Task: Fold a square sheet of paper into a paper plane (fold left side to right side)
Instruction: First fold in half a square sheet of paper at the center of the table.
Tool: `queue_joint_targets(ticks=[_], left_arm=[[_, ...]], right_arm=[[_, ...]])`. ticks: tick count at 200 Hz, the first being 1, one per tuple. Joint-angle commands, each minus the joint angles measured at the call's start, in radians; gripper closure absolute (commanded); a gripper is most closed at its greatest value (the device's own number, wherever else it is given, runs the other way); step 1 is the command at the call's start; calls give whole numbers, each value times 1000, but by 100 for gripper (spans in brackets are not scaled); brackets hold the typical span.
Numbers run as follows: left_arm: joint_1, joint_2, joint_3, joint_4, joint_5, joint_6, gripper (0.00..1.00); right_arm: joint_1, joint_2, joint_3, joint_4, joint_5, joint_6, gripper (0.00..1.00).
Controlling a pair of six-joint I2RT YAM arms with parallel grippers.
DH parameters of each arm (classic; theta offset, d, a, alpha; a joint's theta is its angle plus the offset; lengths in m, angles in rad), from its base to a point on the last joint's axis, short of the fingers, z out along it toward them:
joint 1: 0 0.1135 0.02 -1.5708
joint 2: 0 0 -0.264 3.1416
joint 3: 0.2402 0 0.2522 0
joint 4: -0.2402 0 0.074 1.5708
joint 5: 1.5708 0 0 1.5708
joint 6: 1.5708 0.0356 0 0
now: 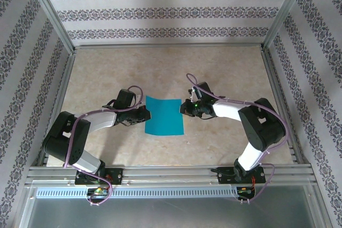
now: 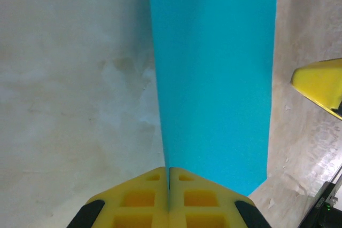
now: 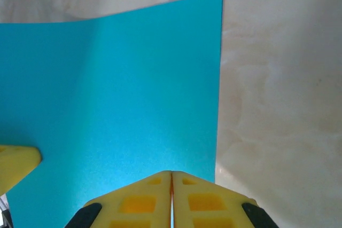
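The square sheet of paper (image 1: 164, 116) lies mid-table (image 1: 224, 73) between the two arms, faintly curved. The left gripper (image 2: 169, 185) is closed, pinching the sheet's left edge. The right gripper (image 3: 171, 185) is closed too, pinching the opposite edge.

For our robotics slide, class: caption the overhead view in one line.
Left gripper and right gripper, both shut, at opposite edges of the blue sheet on the table.

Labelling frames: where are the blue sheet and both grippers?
square sheet of paper (image 1: 164, 117), top view, its middle
left gripper (image 2: 169, 170), left wrist view, between fingertips
right gripper (image 3: 171, 173), right wrist view, between fingertips
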Motion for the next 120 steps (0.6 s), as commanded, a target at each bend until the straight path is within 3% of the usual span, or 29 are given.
queue_joint_targets(ticks=[1,53,120], left_arm=[[-11,-14,19,-51,-11,39,98],[-14,-16,12,-1,20,11,91],[-55,-15,49,47,51,-10,57]], right_arm=[[12,31,25,21,1,-2,90],[19,74,29,-29,26,-27,90],[29,92,19,-53,41,-46,88]])
